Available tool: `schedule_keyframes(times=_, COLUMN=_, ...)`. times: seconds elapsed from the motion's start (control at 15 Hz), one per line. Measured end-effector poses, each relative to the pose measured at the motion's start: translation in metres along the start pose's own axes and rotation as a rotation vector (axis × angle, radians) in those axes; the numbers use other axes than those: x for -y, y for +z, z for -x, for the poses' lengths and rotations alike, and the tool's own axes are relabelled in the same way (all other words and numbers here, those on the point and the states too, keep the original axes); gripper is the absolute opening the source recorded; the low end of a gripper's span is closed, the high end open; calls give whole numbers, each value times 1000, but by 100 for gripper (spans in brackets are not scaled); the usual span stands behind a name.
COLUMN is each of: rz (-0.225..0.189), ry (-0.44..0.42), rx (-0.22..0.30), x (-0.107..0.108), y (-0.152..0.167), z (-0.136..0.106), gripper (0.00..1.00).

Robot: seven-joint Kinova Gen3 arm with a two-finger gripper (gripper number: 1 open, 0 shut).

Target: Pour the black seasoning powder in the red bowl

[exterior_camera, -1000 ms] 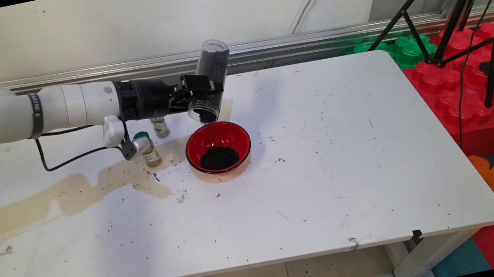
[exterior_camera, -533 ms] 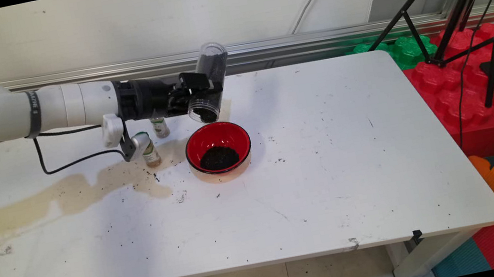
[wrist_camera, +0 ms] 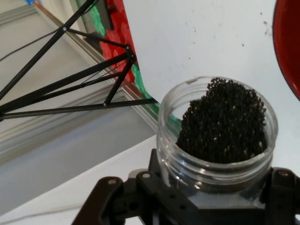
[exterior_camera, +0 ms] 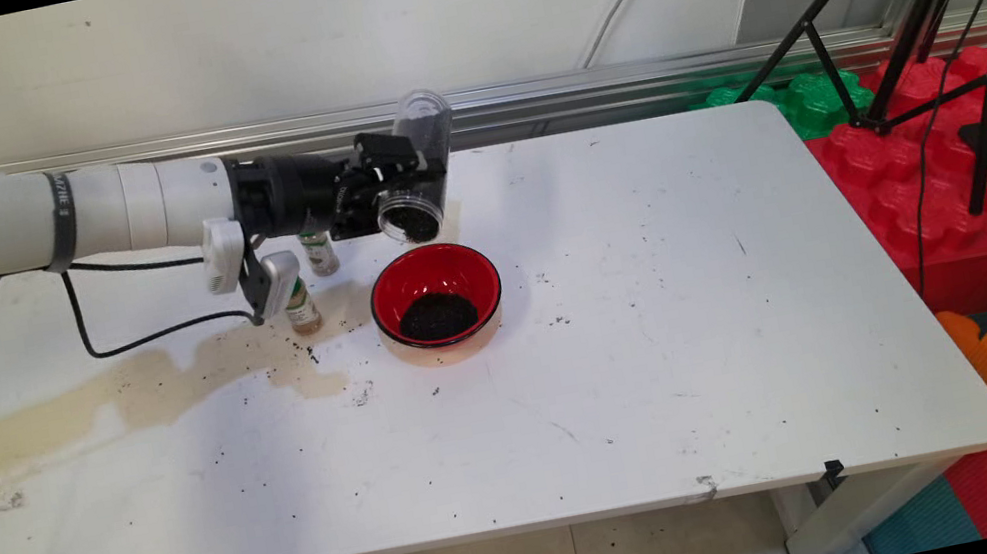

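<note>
White laminate, stained brown and speckled with dark grains, makes up the surface (exterior_camera: pixel 631 364) we look across; its near edge carries small black tape tabs, and a cable loops on the floor below, partly cut off by the frame; further in stands a red bowl (exterior_camera: pixel 437 299) with a heap of black seeds at its bottom; in the hand view only a curved red sliver of it shows at the right edge; just left of the bowl stands a small bottle (exterior_camera: pixel 301 309), its top hidden behind a white part of the wrist, and a second small bottle (exterior_camera: pixel 320 254) behind it is half covered by the arm, so we cannot read either label; above the bowl's far rim the gripper (exterior_camera: pixel 396 182) has its jaws clamped on a clear jar (exterior_camera: pixel 417 174) of black seeds, held clear of the surface and tilted, its open mouth facing us and downward; the jar's middle is hidden by the black jaws; in the hand view the seeds are banked up against one side of the mouth; compared with a second ago the jar lies less steeply, its mouth has lifted a little, and the wrist has rolled; beyond the surface's far right corner we see red and green blocks (exterior_camera: pixel 936 138) and a black tripod (exterior_camera: pixel 965 11), its top cut off.
</note>
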Motion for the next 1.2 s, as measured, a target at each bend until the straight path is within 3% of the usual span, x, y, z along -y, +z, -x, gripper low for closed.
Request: schedule_keyframes(times=1.2, rz=17, ry=-434, rx=-9, x=40, y=-26, z=-7, gripper=0)
